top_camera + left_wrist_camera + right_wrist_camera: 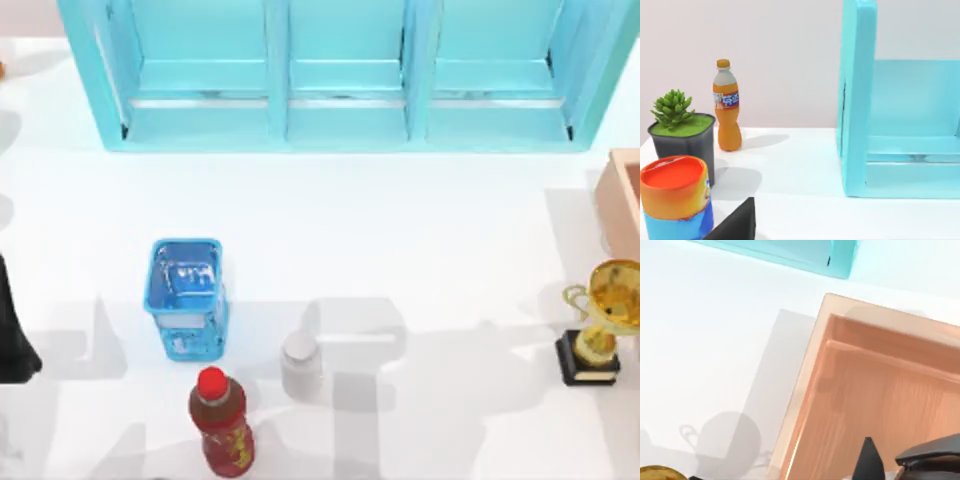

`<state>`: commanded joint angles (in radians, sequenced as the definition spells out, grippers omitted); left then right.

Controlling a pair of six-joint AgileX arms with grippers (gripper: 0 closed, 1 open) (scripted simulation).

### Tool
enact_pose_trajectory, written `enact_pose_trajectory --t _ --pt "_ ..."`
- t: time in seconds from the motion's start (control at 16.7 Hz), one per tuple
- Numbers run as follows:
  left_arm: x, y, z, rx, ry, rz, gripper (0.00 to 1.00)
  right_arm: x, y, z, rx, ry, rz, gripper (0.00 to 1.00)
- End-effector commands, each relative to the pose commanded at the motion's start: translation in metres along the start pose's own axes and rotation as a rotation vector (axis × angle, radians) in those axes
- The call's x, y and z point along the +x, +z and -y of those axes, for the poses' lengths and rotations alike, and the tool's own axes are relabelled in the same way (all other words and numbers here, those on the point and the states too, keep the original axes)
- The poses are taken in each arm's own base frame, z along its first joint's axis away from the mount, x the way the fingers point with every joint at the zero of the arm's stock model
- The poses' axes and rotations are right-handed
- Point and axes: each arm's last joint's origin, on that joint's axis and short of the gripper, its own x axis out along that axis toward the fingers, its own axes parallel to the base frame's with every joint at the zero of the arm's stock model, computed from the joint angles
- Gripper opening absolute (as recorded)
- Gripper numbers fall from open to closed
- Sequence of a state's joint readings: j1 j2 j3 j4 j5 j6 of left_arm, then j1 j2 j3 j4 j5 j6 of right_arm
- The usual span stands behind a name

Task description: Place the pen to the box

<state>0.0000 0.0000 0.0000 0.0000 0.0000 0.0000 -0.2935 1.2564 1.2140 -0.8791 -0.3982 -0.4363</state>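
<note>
1 pen: judged light, stiff, slick; pinch mid-barrel; place cannot be told. 1 box (622, 195), right edge. Right gripper (900, 462), lower right, over box; grip cannot be told. Left arm (12, 330) parked, left edge.

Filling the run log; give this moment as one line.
phase: over box | right tool: above box interior | pen: not identifiable | left arm: table's left edge | trophy: beside box
</note>
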Motion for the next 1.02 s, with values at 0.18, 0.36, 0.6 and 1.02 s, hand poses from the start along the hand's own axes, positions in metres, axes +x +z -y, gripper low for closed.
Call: enact_pose_trajectory --t 0.18,0.36,0.6,1.02 --pt "0.0 0.0 0.0 0.0 0.0 0.0 1.0 -0.029 -0.021 0.007 0.017 -0.041 -0.012 0.0" --pt "0.0 0.0 0.0 0.0 0.0 0.0 1.0 -0.036 -0.025 0.007 0.019 -0.049 -0.013 0.0" --pt "0.0 0.0 0.0 0.0 0.0 0.0 1.0 -0.034 -0.025 0.007 0.018 -0.048 -0.014 0.0" --pt "0.0 0.0 0.0 0.0 0.0 0.0 1.0 0.015 -0.044 0.01 0.016 -0.052 -0.008 0.0"
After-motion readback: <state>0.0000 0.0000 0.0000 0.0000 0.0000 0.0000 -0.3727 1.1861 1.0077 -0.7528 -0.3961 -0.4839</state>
